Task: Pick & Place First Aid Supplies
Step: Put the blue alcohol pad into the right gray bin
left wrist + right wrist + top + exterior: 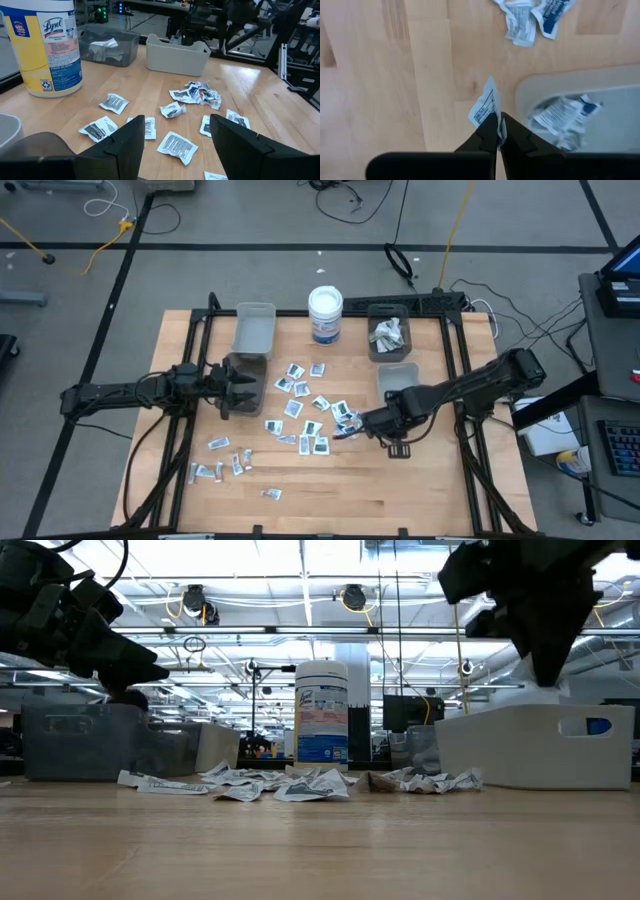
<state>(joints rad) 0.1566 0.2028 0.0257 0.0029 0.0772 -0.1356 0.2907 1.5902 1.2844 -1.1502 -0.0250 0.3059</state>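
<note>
— Over the right half of the desk (330, 490), what is the right claw (498, 121) doing?

— It is clenched on a packet (485, 107), a small white square with dark print pinched by its edge between the fingertips. From that arm's wrist the packet stands up off the wood, with a pale bin (580, 95) just beside it that already holds a few packets.

— And from above?

— From above, the right claw (362, 424) sits at the right edge of the scattered first aid supplies (305, 408), close to the pale bin (397, 376) on the desk's right side.

— Where do the rest of the supplies lie?

— Mostly loose across the middle of the desk, with a smaller group (222, 465) toward the front left. A dark bin (388, 336) at the back right holds some crumpled ones too.

— The left arm?

— The left claw (245, 388) hovers over the desk's left side with its fingers spread and nothing between them. Its wrist view shows the two fingers (127, 137) wide apart, packets (177, 145) lying flat on the wood beyond them.

— Anything else on the desk?

— A white round tub (325, 313) with a blue label stands at the back centre, and a clear bin (254, 328) sits at the back left.
</note>
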